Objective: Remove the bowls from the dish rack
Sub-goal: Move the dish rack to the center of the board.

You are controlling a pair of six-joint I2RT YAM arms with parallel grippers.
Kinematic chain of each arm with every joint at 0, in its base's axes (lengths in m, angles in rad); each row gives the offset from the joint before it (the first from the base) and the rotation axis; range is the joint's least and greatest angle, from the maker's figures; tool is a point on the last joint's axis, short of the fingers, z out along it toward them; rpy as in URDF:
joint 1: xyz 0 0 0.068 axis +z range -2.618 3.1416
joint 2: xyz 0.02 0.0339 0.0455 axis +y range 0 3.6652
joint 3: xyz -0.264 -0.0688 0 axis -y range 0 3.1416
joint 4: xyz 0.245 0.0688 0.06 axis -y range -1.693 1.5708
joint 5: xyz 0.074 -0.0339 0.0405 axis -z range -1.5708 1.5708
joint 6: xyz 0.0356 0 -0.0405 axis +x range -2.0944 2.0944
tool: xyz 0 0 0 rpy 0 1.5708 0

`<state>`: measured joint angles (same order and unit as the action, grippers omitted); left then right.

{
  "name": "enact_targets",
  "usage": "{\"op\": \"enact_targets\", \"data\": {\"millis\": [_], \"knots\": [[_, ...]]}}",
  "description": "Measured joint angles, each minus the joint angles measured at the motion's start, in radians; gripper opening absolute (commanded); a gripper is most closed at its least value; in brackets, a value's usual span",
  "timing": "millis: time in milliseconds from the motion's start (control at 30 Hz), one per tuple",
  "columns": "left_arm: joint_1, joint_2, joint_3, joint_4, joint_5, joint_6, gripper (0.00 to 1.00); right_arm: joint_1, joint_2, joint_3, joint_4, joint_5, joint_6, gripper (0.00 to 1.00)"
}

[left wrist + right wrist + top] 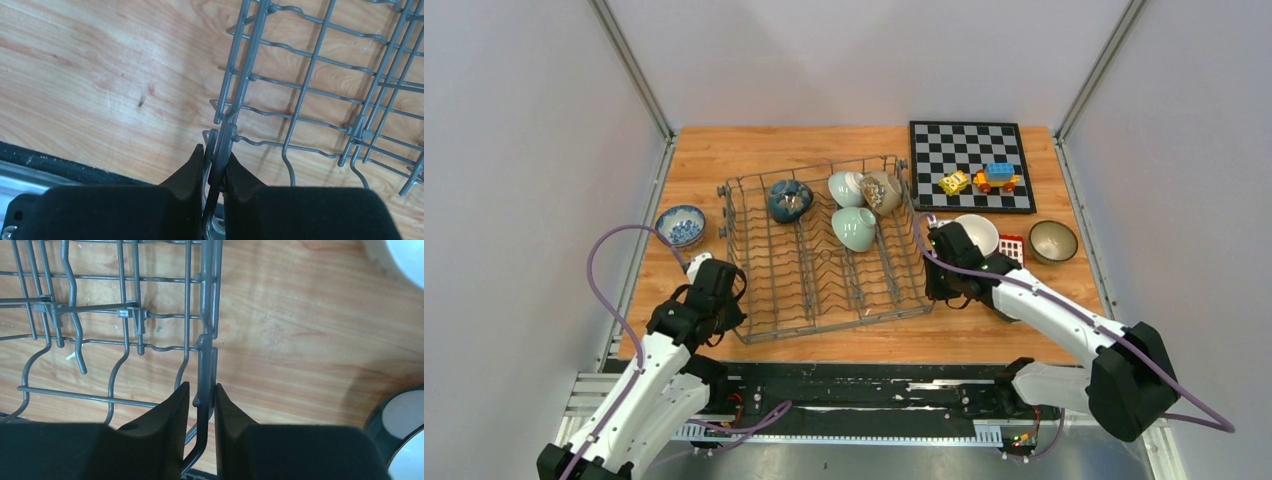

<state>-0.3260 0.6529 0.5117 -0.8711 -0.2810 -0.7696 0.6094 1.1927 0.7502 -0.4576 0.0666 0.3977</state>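
The left gripper [215,167] was closed on a side wire of the dish rack [249,77], the basket at its right; the right gripper [202,402] clamped the opposite side wire.

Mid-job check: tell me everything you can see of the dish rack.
The dish rack is a large rectangular basket of grey metal wire, with low walls and rows of wavy prongs across its floor. It sits flat on the wooden table, beside the chessboard. Four bowls rest among the prongs at its far end; the near part is empty. The left hand is shut on its left wall wire and the right hand on its right wall wire.
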Motion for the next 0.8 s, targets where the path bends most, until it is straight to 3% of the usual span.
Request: {"op": "enact_targets", "data": {"millis": [567,633,800], "knots": [[-0.053,-0.09,-0.002,-0.128,0.047,-0.055,0.06,0.03,-0.23,-0.156,-0.019,-0.024,0.15,0.0],[-0.055,-0.101,-0.002,-0.143,0.053,-0.058,0.11,0.032,-0.235,-0.156,-0.03,-0.027,0.153,0.08],[-0.055,-0.105,-0.002,-0.152,0.051,-0.103,0.4,0.032,-0.233,-0.146,-0.051,-0.041,0.148,0.42]]}}
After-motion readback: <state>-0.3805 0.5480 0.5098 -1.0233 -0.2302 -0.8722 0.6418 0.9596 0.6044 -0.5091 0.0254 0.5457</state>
